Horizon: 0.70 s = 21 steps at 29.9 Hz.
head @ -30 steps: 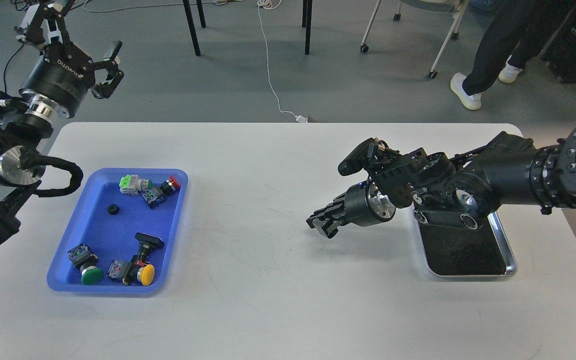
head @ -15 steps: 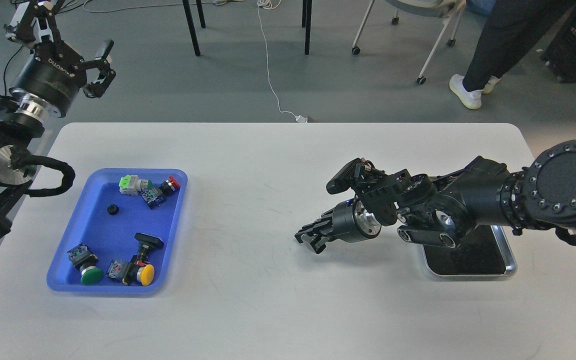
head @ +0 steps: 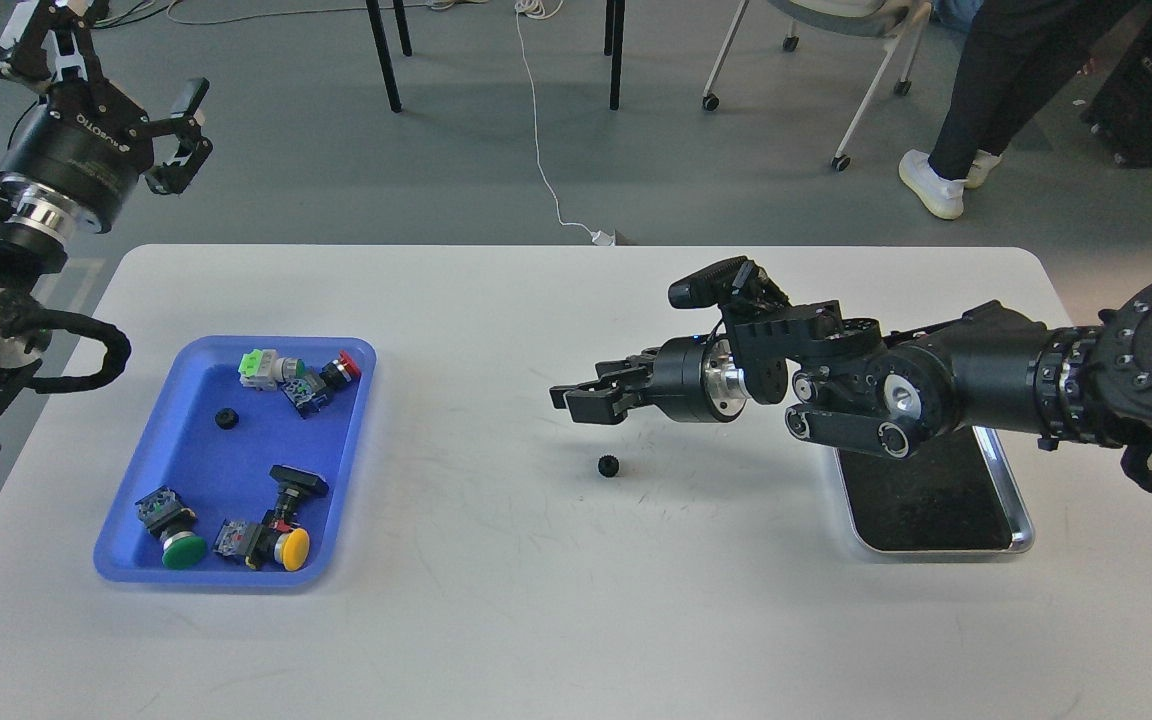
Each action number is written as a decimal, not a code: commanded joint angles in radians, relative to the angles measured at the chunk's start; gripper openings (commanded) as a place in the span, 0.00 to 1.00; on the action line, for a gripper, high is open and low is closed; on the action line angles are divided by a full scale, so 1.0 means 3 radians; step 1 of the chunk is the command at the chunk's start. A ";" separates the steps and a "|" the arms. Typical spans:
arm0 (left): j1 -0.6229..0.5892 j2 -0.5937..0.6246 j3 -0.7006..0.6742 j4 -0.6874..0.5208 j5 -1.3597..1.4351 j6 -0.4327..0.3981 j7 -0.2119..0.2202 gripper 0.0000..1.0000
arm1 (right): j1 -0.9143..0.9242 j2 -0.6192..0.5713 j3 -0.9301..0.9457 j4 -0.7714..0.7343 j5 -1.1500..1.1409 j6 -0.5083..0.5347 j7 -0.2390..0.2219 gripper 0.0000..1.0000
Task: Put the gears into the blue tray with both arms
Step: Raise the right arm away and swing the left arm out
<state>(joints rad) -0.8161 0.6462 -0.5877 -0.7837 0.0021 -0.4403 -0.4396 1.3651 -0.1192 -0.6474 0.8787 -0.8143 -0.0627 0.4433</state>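
You see one gear point(head: 608, 465) lying on the table point(head: 556, 600) at frame centre, just below and apart from the right gripper point(head: 583, 399), whose fingers are spread and empty. The left gripper point(head: 131, 105), upper left, is spread too. Another gear point(head: 226, 420) lies in the blue tray point(head: 126, 560).

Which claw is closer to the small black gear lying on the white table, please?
Right. The right claw hovers just above the gear; the left claw is raised far off beyond the table's left corner.
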 commanded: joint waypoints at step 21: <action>-0.0481 -0.0721 0.0072 -0.1064 0.4287 -0.0005 0.0406 0.98 | -0.1610 -0.1239 0.4019 -0.0045 0.1424 0.0030 -0.0092 0.99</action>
<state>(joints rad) -0.9647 0.4984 -0.5706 -1.0937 1.1545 -0.4425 -0.3439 0.8883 -0.4784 0.5114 0.8671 -0.5362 -0.0602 0.4171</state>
